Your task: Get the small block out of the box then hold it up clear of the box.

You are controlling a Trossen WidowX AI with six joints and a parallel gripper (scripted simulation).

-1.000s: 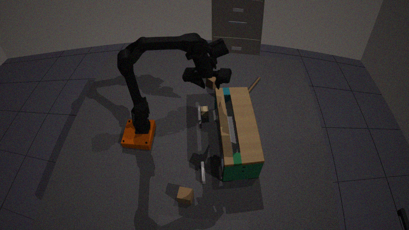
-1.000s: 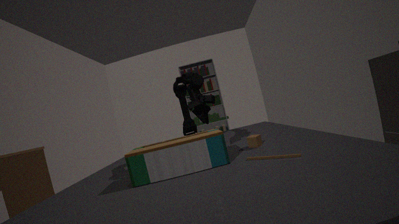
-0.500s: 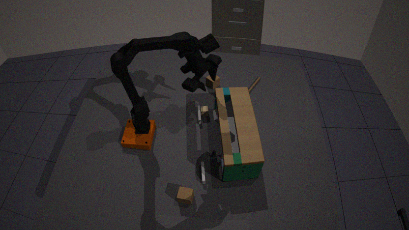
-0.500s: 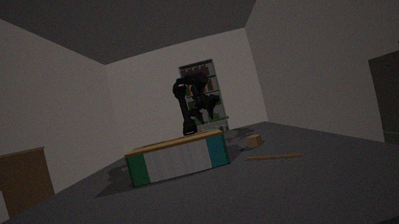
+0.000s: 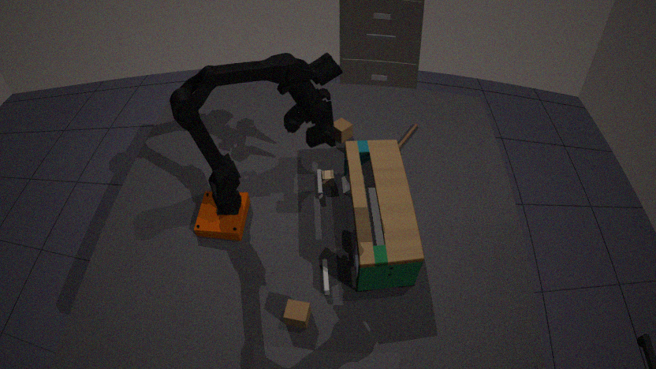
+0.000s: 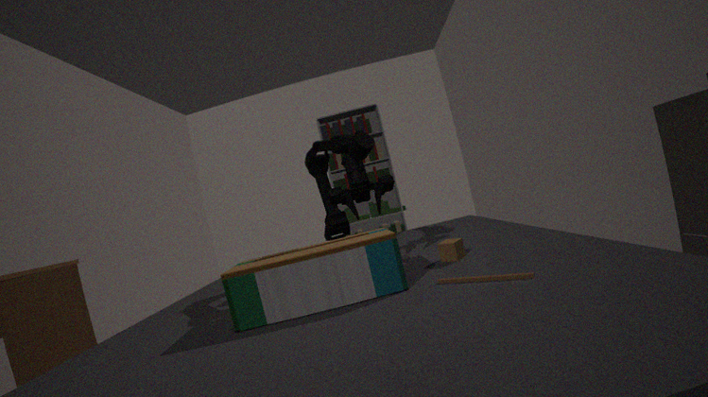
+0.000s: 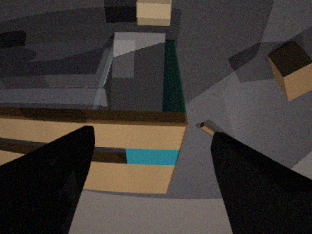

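The top view looks down from high above the surface (image 5: pixel 505 238); the exterior view sits low and far, facing the box (image 6: pixel 317 282). The wrist view peers past the tool (image 7: pixel 154 181) at that same box.

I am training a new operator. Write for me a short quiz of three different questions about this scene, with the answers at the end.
1. True or false: the black parallel-jaw gripper is holding a block between its fingers.
2. Multiple choice: which end of the long wooden-topped box is nearest the gripper? A) the green end B) the teal end C) the middle of the long side
3. Fill in: the tan wooden cube that lies alone on the table, far from the gripper, is nearer the box's ____ end.

Key: 1 false, the gripper is open and holds nothing; 2 B; 3 green.
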